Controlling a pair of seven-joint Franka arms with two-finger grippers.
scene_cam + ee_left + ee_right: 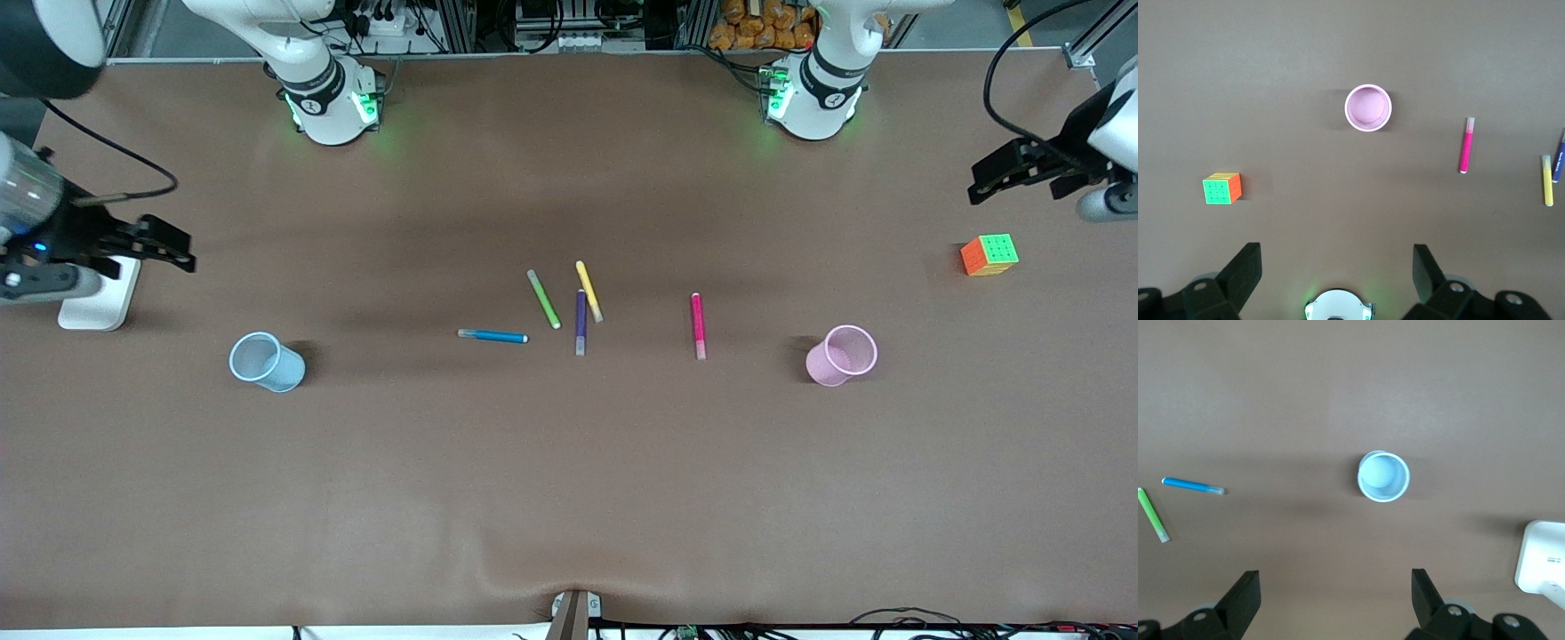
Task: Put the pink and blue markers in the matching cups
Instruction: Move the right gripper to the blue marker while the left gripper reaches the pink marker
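— Where do the task items stand?

— The blue marker (492, 336) lies flat mid-table, the pink marker (698, 325) beside the group toward the left arm's end. The blue cup (266, 361) and pink cup (841, 356) stand upright, well apart, both empty.

— Grippers?

— The left gripper (1009, 173) hangs over the table end near the cube (989, 255); the right gripper (156, 244) hangs above a white block (100, 302). Both spread wide, holding nothing.

— Handling?

— I judge the markers light, rigid and prone to roll; take each mid-barrel. The thin cups would tip easily.

— Views?

— Only the wrist views look straight into the cups; only the front view shows the purple marker (581, 322) whole.
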